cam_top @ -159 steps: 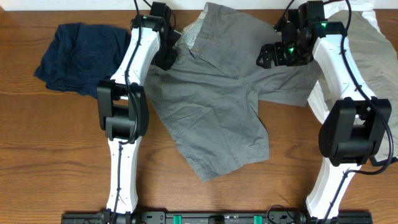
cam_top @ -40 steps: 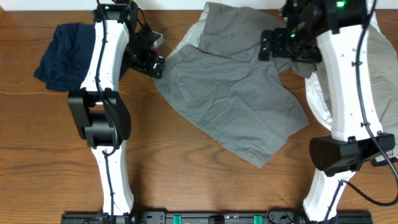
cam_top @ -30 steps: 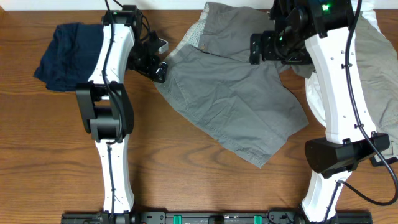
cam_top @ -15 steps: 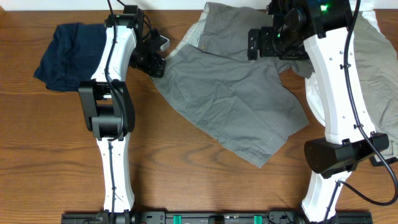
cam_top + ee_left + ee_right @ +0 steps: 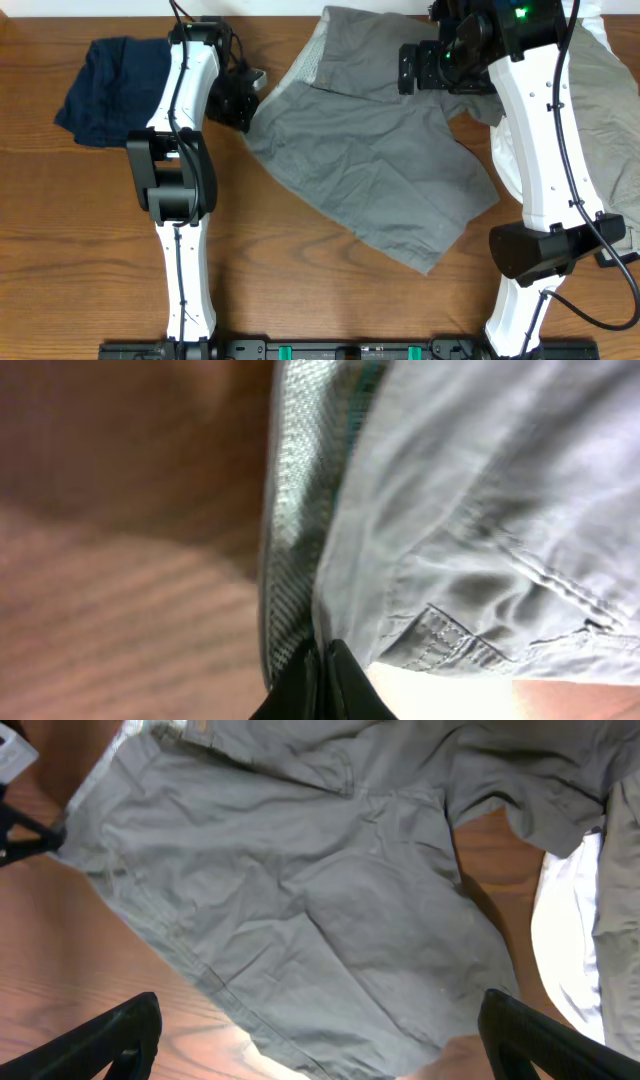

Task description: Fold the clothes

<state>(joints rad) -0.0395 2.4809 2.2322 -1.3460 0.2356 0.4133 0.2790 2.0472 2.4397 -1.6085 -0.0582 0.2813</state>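
The wooden table [image 5: 90, 260] carries the grey shorts [image 5: 370, 165], lying crumpled across its middle. The left claw [image 5: 243, 100] is pinched tight on their left edge. The right claw [image 5: 420, 70] hangs wide open and empty over their far side. This looks like the straightening step; next, the right claw needs its own hold.

The counter [image 5: 80, 250] is brown wood with a visible grain and a low sheen. The grey shorts [image 5: 370, 165] are thin woven cloth, matt and creased all over, with stitched seams. Their inner waistband [image 5: 290, 560] shows a finer, paler patterned weave. At the counter's far left corner, the navy garment [image 5: 115, 85] is soft, matt, rumpled cloth. Along the right edge, the white cloth [image 5: 565, 930] and khaki cloth [image 5: 610, 90] look matt and fairly smooth. The arm shells [image 5: 185, 85] are smooth white plastic with a slight gloss, and the right fingers [image 5: 100, 1040] are matt black.
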